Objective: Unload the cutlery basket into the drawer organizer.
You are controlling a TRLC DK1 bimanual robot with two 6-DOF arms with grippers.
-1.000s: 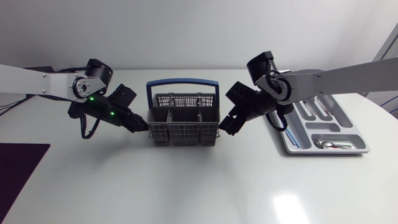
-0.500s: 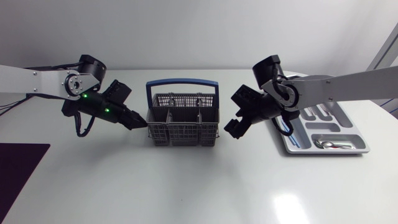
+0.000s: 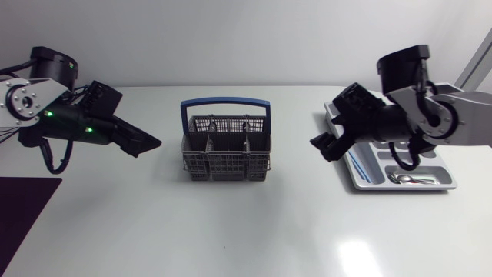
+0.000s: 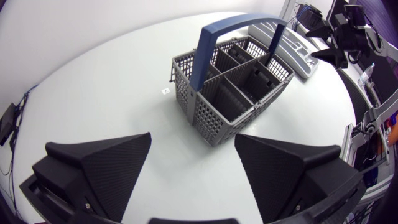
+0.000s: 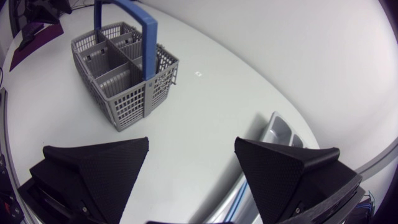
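Left gripper point(image 3: 151, 144): the jaws stand wide apart and grip no object. In the left wrist view the gripper point(image 4: 193, 140) faces the basket point(image 4: 236, 93), which stands ahead of the fingers, well apart from them and in line with the gap. In the head view this gripper hangs over the table point(image 3: 231, 231) to the left of the basket point(image 3: 227, 150), fingertips pointing toward it.

Basket: grey mesh, blue handle point(image 3: 225, 102) upright, standing at mid-table between the two grippers and touching neither.

Right gripper point(image 3: 320, 146): the jaws are likewise spread, holding no object. It hangs at the left rim of the organizer point(image 3: 400, 188), between organizer and basket. In the right wrist view the gripper point(image 5: 191, 142) has the basket point(image 5: 121, 74) ahead of it, off toward one finger and well apart; a corner of the organizer point(image 5: 277, 134) lies just beside the other finger.

Organizer: grey tray at the table's right, with a spoon point(image 3: 407, 178) in its nearest compartment.

Markings: a small mark point(image 4: 165, 91) on the table near the basket is too small to read.
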